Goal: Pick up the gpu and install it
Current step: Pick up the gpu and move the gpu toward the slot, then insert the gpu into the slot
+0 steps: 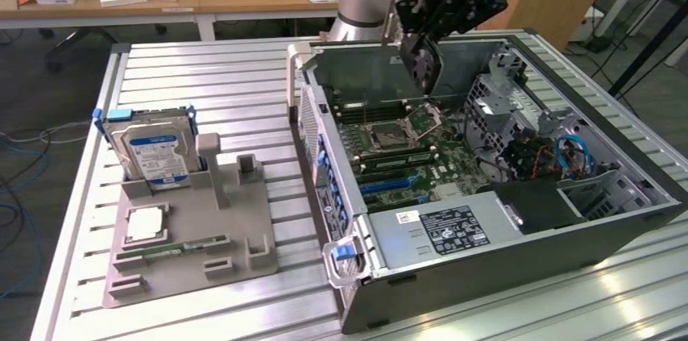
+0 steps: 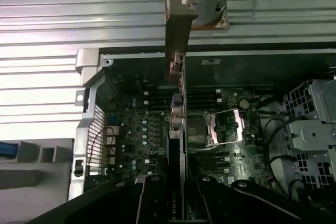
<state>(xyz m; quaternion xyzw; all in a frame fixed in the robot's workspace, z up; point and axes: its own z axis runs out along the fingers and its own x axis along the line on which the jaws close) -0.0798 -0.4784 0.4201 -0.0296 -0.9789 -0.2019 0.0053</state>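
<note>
The gpu [image 1: 421,65] hangs on edge above the open computer case [image 1: 322,107], over the motherboard [image 1: 414,160] near the CPU socket, and is not touching the board. My gripper [image 1: 424,31] is shut on it from above. In the wrist view the gpu [image 2: 177,129] is seen edge-on, running away from my gripper [image 2: 176,203], its silver end bracket [image 2: 178,30] toward the top of the picture. My black fingers [image 2: 149,198] press against both of its faces. The motherboard [image 2: 136,135] lies below, with the slots partly hidden by the card.
A grey parts holder [image 1: 188,252] on the slatted aluminium table [image 1: 172,67] carries a hard drive [image 1: 154,154], a small memory stick [image 1: 172,249] and a square chip [image 1: 145,224]. Inside the case are a power supply [image 1: 452,228], a drive cage [image 1: 500,95] and cables [image 1: 565,155].
</note>
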